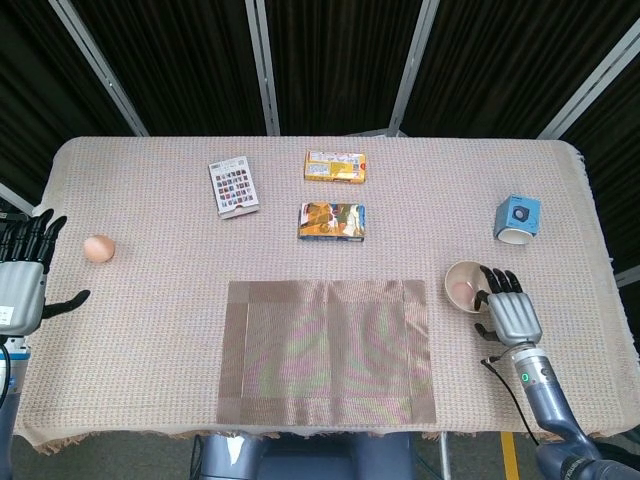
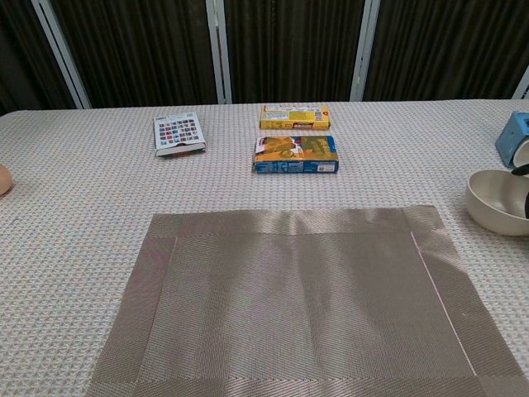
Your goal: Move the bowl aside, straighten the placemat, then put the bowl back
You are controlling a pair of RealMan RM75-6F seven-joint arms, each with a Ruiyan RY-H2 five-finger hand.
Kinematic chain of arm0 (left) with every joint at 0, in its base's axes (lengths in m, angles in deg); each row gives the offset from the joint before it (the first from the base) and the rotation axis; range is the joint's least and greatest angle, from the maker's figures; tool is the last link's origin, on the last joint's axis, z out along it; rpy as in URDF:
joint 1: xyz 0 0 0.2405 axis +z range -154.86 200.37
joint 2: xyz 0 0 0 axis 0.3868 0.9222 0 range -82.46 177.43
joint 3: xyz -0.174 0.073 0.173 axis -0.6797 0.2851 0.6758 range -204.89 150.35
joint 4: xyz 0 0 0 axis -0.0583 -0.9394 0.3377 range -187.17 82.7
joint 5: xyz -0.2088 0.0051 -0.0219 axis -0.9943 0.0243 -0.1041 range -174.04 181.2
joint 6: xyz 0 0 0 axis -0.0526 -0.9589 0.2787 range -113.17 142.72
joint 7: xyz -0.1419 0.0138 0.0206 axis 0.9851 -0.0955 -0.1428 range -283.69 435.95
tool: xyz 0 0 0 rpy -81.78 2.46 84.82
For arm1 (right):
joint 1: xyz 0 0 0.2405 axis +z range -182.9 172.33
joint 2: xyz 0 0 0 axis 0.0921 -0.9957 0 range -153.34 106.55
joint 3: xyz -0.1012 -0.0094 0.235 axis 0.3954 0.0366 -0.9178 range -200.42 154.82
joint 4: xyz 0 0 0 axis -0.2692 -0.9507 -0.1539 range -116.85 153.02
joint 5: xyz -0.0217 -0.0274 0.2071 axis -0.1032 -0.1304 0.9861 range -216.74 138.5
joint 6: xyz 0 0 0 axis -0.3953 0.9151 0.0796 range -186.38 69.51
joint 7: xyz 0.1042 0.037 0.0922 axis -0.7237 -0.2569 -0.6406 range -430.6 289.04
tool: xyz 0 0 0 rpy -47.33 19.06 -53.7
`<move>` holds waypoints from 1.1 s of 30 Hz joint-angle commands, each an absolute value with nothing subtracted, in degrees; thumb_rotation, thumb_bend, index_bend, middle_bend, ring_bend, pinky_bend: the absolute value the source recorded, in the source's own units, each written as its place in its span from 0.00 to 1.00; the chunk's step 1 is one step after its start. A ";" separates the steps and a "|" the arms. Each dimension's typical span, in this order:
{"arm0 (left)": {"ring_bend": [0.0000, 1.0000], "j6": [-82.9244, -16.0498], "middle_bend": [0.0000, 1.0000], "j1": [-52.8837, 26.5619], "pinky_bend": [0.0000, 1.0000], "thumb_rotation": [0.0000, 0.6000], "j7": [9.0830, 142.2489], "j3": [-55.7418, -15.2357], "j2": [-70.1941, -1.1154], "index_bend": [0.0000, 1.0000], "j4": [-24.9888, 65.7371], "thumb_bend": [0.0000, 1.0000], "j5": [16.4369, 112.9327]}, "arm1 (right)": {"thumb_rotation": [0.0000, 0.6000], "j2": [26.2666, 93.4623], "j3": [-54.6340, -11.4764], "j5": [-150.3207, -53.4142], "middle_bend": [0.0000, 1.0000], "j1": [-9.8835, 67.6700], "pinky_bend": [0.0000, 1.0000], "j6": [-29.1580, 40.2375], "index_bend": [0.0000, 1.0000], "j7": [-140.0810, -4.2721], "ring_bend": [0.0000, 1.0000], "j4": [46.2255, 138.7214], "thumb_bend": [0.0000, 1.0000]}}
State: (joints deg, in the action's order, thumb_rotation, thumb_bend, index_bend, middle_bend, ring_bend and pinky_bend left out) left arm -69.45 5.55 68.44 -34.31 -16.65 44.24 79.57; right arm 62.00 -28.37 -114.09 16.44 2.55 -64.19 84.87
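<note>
Head view has the bowl (image 1: pixel 466 287) sitting on the tablecloth (image 1: pixel 150 230) just off the right edge of the placemat (image 1: pixel 328 351), not on it. The right hand (image 1: pixel 508 312) is right up against the bowl's right side, with its dark fingertips (image 1: pixel 490 277) over the rim. Can't really tell from this angle whether it's actually clamped onto the bowl or only touching it. Chest view doesn't help much, you just see a sliver of dark fingers (image 2: pixel 522 201) at the frame edge over the bowl (image 2: pixel 494 201).

The placemat lies flat near the front edge of the table, looks pretty square to it, a few soft ripples in the weave (image 2: pixel 302 302).

The left hand (image 1: pixel 22 285) is way over at the left edge of the table, fingers spread apart and holding nothing. An egg (image 1: pixel 98 248) sits just to the right of it, not touching.

Further back there's a card with a grid of little pictures (image 1: pixel 233 186), a yellow box (image 1: pixel 335 166) and a blue and orange box (image 1: pixel 331 222) in front of that one. Over on the right, behind the bowl, is a small blue box (image 1: pixel 518 218) with a round hole in front. All of these are well apart from the placemat.
</note>
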 commanded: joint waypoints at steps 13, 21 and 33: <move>0.00 -69.18 0.00 6.09 0.00 1.00 68.37 -34.83 -16.69 0.00 44.54 0.00 80.28 | 1.00 65.87 -27.93 -123.30 0.01 16.61 0.00 13.11 0.76 -74.64 0.00 78.36 0.36; 0.00 -68.75 0.00 6.28 0.00 1.00 68.59 -35.00 -16.61 0.00 44.67 0.00 80.76 | 1.00 59.88 -24.98 -133.66 0.01 20.29 0.00 15.88 0.77 -76.23 0.00 86.80 0.35; 0.00 -67.95 0.00 6.45 0.00 1.00 68.46 -35.44 -16.75 0.00 44.49 0.00 80.55 | 1.00 58.58 -22.58 -144.23 0.03 30.84 0.00 7.24 0.75 -72.02 0.00 96.13 0.35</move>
State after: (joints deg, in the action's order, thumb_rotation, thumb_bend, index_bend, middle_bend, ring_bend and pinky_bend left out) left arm -67.96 6.43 68.46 -35.42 -16.76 44.51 80.58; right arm 57.89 -23.05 -143.19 29.45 9.29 -73.27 94.93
